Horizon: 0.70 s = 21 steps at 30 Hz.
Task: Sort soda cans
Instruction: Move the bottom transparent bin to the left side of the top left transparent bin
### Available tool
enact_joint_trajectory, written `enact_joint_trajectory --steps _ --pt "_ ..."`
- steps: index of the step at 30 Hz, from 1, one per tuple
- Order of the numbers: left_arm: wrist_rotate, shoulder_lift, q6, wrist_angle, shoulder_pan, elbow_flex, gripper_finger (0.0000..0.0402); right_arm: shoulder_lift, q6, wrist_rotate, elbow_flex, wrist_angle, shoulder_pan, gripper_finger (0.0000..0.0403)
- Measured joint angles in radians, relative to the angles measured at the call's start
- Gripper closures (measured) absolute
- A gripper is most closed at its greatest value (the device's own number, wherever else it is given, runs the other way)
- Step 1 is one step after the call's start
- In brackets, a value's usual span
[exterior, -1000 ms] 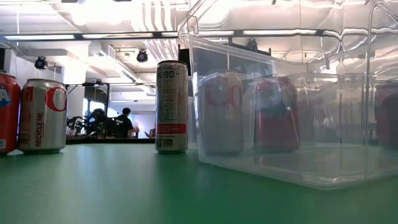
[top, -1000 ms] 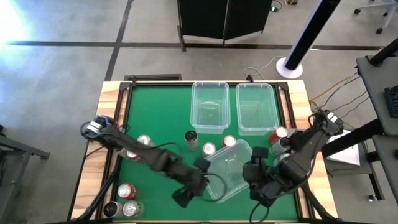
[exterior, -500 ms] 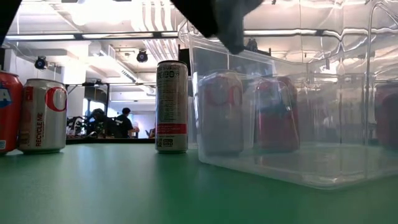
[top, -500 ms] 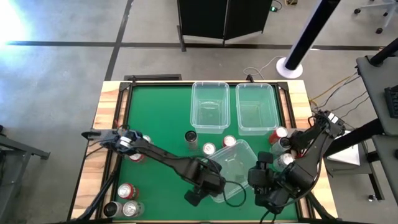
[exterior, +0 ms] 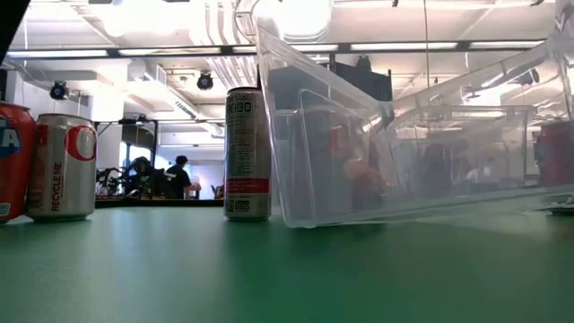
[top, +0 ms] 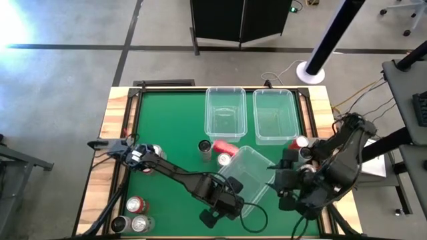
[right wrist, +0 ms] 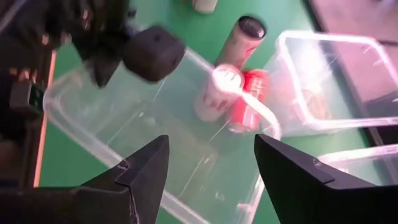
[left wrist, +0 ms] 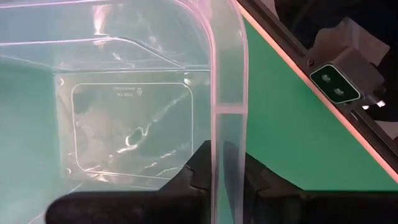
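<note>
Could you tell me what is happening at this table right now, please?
The left gripper is clamped on the rim of a clear rectangular plastic bin, tilting it on the green table. The right gripper hovers open beside it. A red soda can lies on its side near the bin, and a silver soda can stands nearby.

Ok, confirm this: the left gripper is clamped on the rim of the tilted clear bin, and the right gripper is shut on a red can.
One part is wrong. The right gripper is open and holds nothing, as the right wrist view shows. The left gripper is indeed clamped on the rim of the tilted clear bin.
</note>
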Motion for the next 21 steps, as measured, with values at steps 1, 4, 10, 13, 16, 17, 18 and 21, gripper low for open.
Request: enact_joint_trajectory --steps 1,4,10,13,16,17,18,21 --pt "0.000 -0.003 0.001 0.001 -0.001 0.000 0.0395 -0.010 -0.002 0.010 0.000 0.003 0.000 0.0172" --pt "0.000 -0.010 0.002 -0.003 -0.001 0.000 0.0395 -0.031 0.001 0.019 -0.005 0.007 0.000 0.0176" --pt "-0.004 -0.037 -0.017 -0.020 0.000 0.000 0.0395 -0.024 0.007 0.018 -0.026 0.009 0.000 0.0177" --pt "-0.022 -0.054 -0.025 -0.027 0.000 0.000 0.0395 -0.009 0.008 0.014 -0.035 0.009 0.000 0.0172" --pt "-0.026 -0.072 -0.036 -0.027 0.003 0.000 0.0395 0.004 0.007 0.014 -0.035 0.011 0.004 0.0167" --pt "-0.025 -0.078 -0.039 -0.029 0.003 0.000 0.0395 0.006 0.007 0.015 -0.035 0.011 0.007 0.0166" --pt "-0.026 -0.084 -0.044 -0.032 0.003 0.000 0.0395 0.008 0.007 0.014 -0.035 0.012 0.010 0.0165" --pt "-0.032 -0.100 -0.061 -0.053 0.004 0.000 0.0395 0.013 0.009 0.014 -0.035 0.012 0.024 0.0167"
